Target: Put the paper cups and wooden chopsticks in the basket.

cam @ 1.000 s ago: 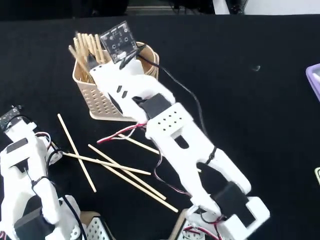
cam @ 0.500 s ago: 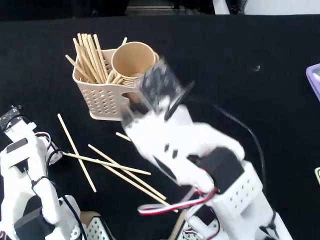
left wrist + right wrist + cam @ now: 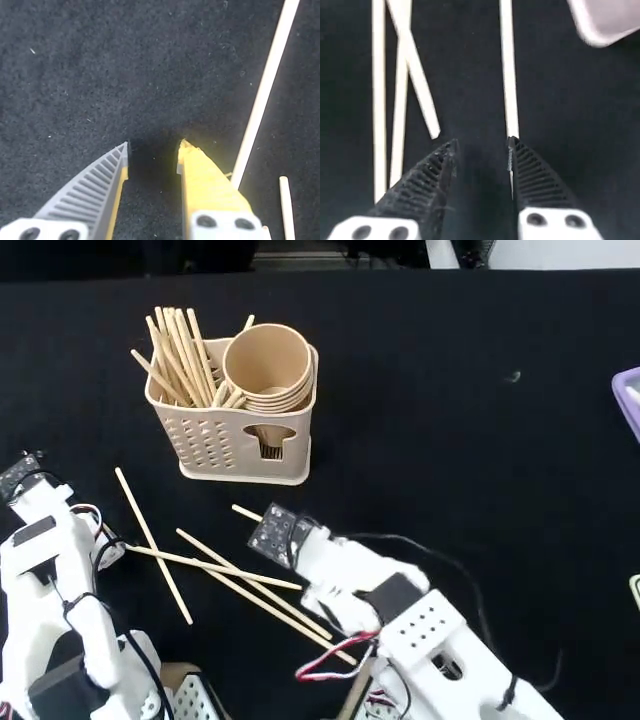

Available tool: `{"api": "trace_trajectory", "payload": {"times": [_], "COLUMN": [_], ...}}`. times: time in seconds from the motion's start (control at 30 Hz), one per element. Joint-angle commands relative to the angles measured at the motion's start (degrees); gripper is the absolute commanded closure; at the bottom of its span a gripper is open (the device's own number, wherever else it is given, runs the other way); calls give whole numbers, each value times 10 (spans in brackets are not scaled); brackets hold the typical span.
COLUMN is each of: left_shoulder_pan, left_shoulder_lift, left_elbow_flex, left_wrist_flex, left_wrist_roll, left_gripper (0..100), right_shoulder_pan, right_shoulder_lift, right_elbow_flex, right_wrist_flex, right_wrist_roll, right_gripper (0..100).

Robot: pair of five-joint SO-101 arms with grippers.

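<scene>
The right claw (image 3: 482, 144) is held part open and empty over crossed chopsticks (image 3: 215, 568) near the middle of the desk's front part; the left claw (image 3: 153, 146) is likewise open and empty. Two may be pinched together, or one rolled away. Cups (image 3: 268, 365) are stacked in the basket (image 3: 215, 445), farther back.

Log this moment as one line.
cups stacked in basket | loose chopsticks on table | right gripper open near them | left gripper open, empty
</scene>
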Motion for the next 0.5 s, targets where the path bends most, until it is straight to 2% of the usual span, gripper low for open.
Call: {"api": "trace_trajectory", "payload": {"times": [0.0, 0.23, 0.47], "left_shoulder_pan": [0, 0, 0], "left_shoulder_lift": [-18, -18, -18], "left_elbow_flex": [-7, -7, -7], "left_wrist_flex": [-6, -6, -5], "left_wrist_roll": [3, 2, 2], "left_gripper": [830, 830, 830], "right_shoulder_pan": [-24, -144, -152], "right_shoulder_lift": [78, 194, 327], "right_elbow_flex": [-54, -182, -226], "right_wrist_flex": [-39, -3, -56], "right_wrist_roll": [-19, -68, -66], "right_gripper": [839, 840, 841]}}
